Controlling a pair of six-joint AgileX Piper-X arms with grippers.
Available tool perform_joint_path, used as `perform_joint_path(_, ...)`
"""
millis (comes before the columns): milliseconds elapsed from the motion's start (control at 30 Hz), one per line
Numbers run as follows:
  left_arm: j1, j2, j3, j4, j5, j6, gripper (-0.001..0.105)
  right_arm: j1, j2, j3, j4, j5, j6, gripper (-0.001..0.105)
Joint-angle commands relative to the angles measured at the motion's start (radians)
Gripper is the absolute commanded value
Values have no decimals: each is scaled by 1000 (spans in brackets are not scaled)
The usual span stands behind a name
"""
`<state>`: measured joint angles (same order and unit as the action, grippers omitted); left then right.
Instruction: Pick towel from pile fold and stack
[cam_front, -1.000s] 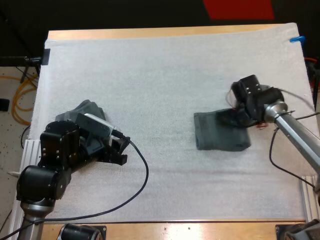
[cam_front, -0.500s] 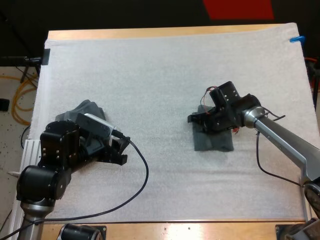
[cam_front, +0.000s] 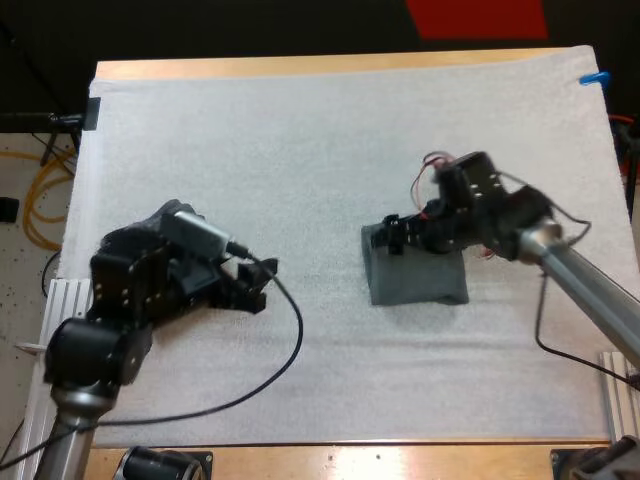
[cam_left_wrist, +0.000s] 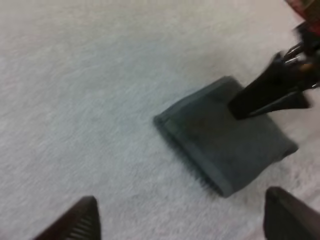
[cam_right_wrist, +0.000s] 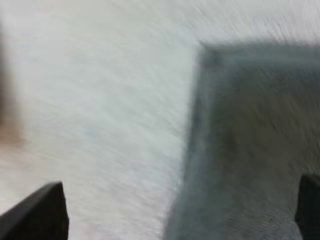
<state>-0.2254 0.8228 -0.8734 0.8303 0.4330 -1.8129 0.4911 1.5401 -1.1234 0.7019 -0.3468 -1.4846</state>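
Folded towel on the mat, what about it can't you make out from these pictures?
- Folded towel, far edge: high view, the right end effector covers it.
- Its layers: left wrist view, folds too fine to count.
- Its full outline: right wrist view, cut off by the picture's edge.
- Whether the right end effector touches it: left wrist view, the contact spot is lost against the dark cloth.

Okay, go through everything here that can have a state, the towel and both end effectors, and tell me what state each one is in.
folded towel: folded into a flat rectangle, lying on the white mat, not gripped.
left end effector: open, fingers apart over bare mat, holding nothing.
right end effector: open, fingers apart over the folded towel's edge, holding nothing.
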Motion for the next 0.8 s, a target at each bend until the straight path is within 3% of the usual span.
perform_joint_path(0, -19, 30, -3, -46, 9, -37, 78, 4, -74, -2, 27, -7, -28, 89)
perform_joint_path(100, -48, 108, -3, -107, 9, -120, 86, 4, -197, -2, 63, 15, -46, 89)
perform_joint_path(333, -186, 354, -3, -269, 16, -244, 86, 4, -411, -2, 197, 21, -62, 89)
perform_joint_path(567, -293, 655, -18, -463, -15, -435, 86, 4, -600, -2, 303, 68, -64, 89)
perform_joint_path(767, -325, 881, -115, -453, 19, -453, 86, 4, -727, -2, 379, 75, -62, 89)
